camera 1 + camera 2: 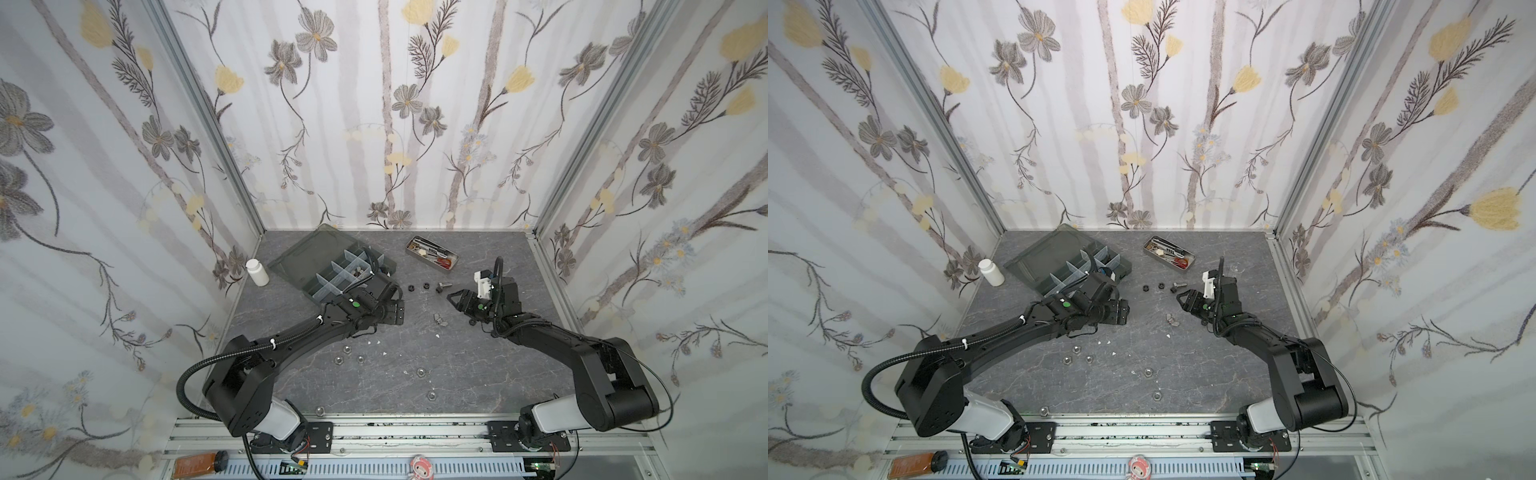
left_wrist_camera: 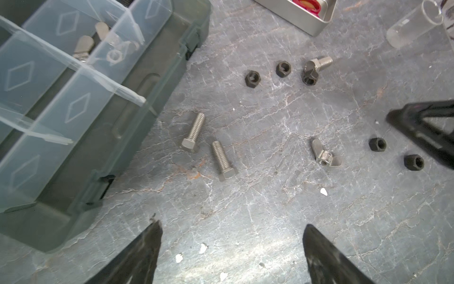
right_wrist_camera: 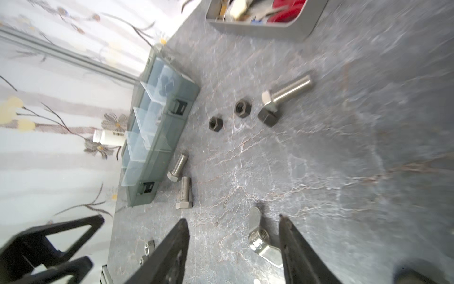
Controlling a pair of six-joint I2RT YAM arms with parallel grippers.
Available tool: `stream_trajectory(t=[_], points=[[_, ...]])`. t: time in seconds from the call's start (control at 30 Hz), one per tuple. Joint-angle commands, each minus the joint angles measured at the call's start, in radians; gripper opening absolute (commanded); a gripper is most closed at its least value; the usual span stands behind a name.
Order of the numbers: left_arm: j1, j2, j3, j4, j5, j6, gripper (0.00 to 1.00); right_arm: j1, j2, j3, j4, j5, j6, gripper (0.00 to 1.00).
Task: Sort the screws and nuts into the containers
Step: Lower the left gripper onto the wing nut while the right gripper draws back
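Observation:
The grey organizer box [image 1: 291, 266] lies open at the back left, and a few small parts sit in its divided containers [image 2: 86, 46]. Two silver screws [image 2: 194, 132] lie beside it. Three black nuts [image 1: 411, 287] and another silver screw [image 1: 444, 285] lie mid-table. Several silver nuts [image 1: 344, 349] are scattered near the front. My left gripper [image 2: 232, 226] stands open over bare table, short of the two screws. My right gripper [image 3: 233, 218] is open, with a silver wing nut [image 3: 261, 239] on the table between its fingers, close to one finger [image 3: 294, 246].
A metal tin [image 1: 453, 259] holding tools stands at the back centre. A white bottle [image 1: 257, 272] stands by the left wall. A clear glass [image 2: 415, 24] lies at the back right. Two more black nuts [image 2: 377, 144] lie beside the right gripper. White chips [image 1: 374, 341] dot the table.

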Motion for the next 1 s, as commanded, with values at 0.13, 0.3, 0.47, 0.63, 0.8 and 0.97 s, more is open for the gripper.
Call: stream_trajectory(t=[0.13,0.3,0.47,0.63,0.8,0.97], points=[[-0.088,0.207,0.163,-0.024,-0.027,-0.143,0.78,-0.105,-0.157,-0.041,-0.040,0.025,-0.017,0.72],[-0.157,0.343,0.304,-0.082,-0.043,-0.184,0.77,-0.149,-0.173,-0.064,-0.016,-0.020,-0.019,0.75],[-0.159,0.419,0.366,-0.072,-0.018,-0.225,0.76,-0.152,-0.172,-0.094,0.024,-0.032,-0.020,0.76],[-0.160,0.487,0.439,-0.093,-0.006,-0.250,0.75,-0.155,-0.201,-0.109,0.030,-0.030,-0.019,0.76],[-0.162,0.539,0.488,-0.127,-0.023,-0.296,0.70,-0.158,-0.241,-0.123,0.033,-0.008,-0.019,0.77],[-0.160,0.594,0.551,-0.160,-0.031,-0.304,0.70,-0.161,-0.266,-0.132,0.033,-0.002,-0.020,0.78]])
